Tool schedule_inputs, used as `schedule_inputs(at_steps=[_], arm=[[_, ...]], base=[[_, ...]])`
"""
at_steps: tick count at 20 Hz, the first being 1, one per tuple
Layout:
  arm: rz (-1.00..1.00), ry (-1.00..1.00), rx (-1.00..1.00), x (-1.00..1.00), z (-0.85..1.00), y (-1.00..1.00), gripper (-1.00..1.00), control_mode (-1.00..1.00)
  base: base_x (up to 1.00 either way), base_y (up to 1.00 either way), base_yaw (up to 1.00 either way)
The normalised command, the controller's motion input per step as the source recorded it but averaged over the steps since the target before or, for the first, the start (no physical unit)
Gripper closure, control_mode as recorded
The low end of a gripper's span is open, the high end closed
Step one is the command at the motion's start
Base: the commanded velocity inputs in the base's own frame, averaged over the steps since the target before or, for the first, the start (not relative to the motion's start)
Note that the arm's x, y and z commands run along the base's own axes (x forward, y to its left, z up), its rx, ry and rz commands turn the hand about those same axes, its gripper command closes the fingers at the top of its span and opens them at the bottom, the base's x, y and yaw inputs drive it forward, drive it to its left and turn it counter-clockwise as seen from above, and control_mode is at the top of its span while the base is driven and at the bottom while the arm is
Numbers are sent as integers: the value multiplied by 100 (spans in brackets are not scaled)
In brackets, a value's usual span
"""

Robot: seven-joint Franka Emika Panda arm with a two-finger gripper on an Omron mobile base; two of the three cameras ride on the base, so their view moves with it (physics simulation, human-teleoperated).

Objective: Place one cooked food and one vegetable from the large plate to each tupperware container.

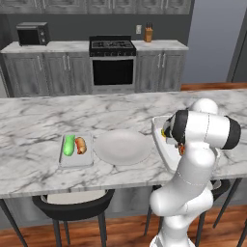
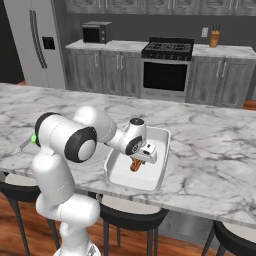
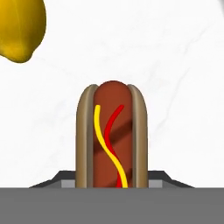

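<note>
Beside the hot dog [image 3: 112,135], a yellow vegetable [image 3: 19,28], apart.

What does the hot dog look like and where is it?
The hot dog is a reddish-brown sausage in a tan bun, with wavy yellow and red sauce lines on top. It sits between the fingers of the gripper, over the big white tray. Whether it touches the tray floor can't be told. A yellow food lies nearby, apart from it.
</note>
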Motion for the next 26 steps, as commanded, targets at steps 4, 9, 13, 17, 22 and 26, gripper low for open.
schedule_inputs(at_steps=[4,9,13,17,22,26], arm=[[0,2,0,4,-37,0,100,-100],[0,1,1,4,-28,-1,-100,-100],[0,-9,0,-10,24,0,-100,-100],[0,-10,0,-5,36,0,-100,-100],[0,-3,0,-9,20,1,-100,-100],[-2,-9,0,-46,70,10,-100,-100]], base=[[0,0,0],[0,0,0],[0,0,0],[0,0,0],[0,0,0],[0,0,0]])
